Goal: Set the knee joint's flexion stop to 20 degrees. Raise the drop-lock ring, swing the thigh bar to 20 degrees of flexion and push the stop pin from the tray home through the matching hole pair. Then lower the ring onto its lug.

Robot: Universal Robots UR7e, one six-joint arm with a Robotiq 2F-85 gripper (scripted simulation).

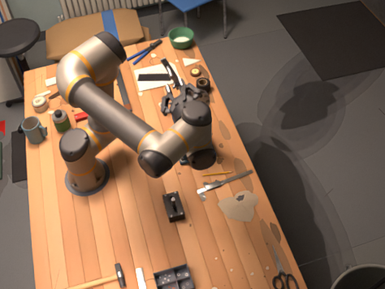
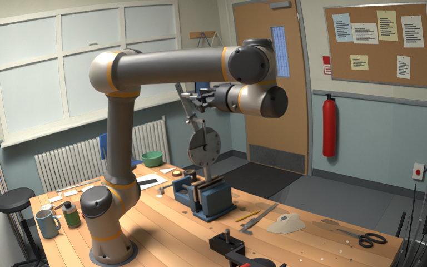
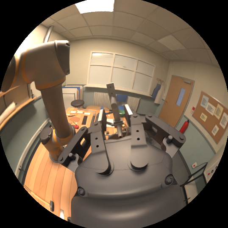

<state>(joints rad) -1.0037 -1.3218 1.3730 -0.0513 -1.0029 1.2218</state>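
Note:
The thigh bar (image 2: 185,104) (image 3: 113,100) is a grey strip tilted back toward the window above the round joint plate (image 2: 204,147). My gripper (image 2: 191,98) (image 3: 114,118) is open, with a finger on either side of the bar, and holds nothing. The drop-lock ring (image 2: 192,119) sits on the bar below my fingers, above the plate. The joint's lower bar is clamped upright in a blue vise (image 2: 204,196). The stop pin (image 1: 173,201) (image 2: 226,235) stands in its black tray (image 1: 174,207) (image 2: 226,244) on the near part of the bench.
Behind the joint are a radiator, a green bowl (image 2: 152,158) and papers on the bench. A caliper (image 2: 258,218), a pencil (image 2: 247,216) and a rag (image 2: 286,223) lie right of the vise. Scissors (image 2: 365,238) lie at the far right end. A mug (image 2: 47,223) stands left.

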